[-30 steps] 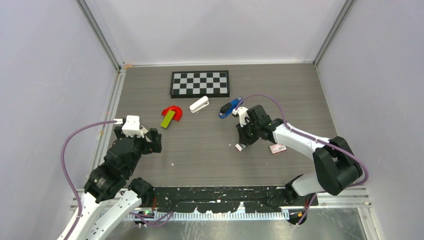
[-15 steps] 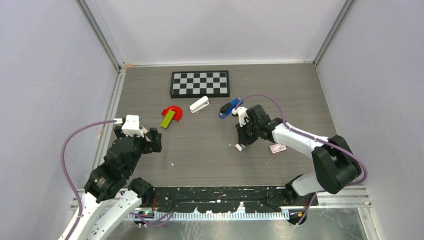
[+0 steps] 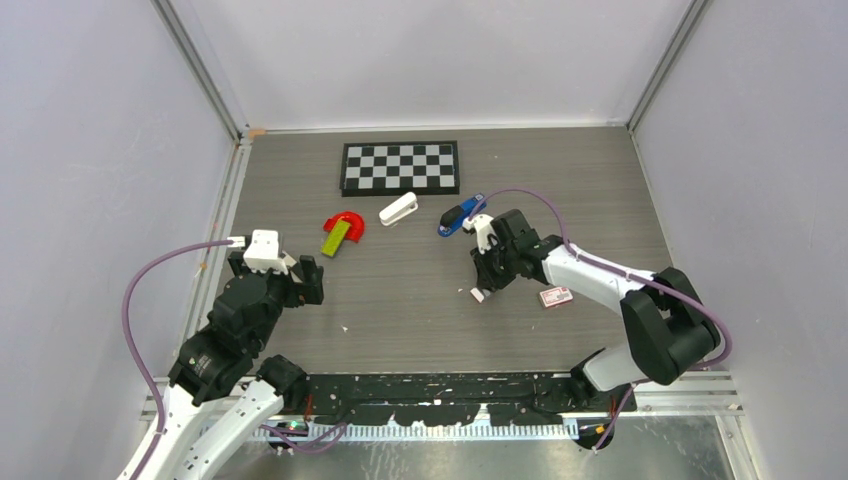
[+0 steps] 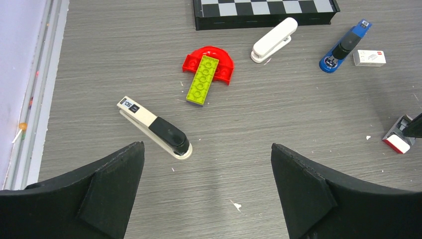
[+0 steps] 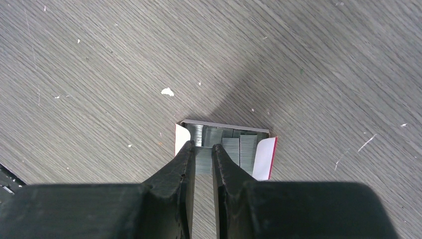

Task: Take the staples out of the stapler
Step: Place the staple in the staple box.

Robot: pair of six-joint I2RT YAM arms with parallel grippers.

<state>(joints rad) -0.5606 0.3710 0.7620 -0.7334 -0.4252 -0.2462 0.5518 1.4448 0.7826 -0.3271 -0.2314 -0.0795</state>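
The blue stapler (image 3: 461, 215) lies on the table in front of the chessboard, also in the left wrist view (image 4: 343, 47). My right gripper (image 3: 482, 284) points down, near side of the stapler and apart from it. In the right wrist view it (image 5: 203, 149) is shut on a silver-grey strip of staples (image 5: 203, 160), at the edge of an open red-and-white box (image 5: 263, 158) that holds more strips (image 5: 239, 144). My left gripper (image 4: 207, 164) is open and empty at the left, far from the stapler.
A chessboard (image 3: 400, 167) lies at the back. A white stapler (image 3: 399, 209), a red arch with a green brick (image 3: 342, 232) and a beige-and-black stapler (image 4: 155, 128) lie left of the blue one. A second red-and-white box (image 3: 555, 297) sits beside the right arm.
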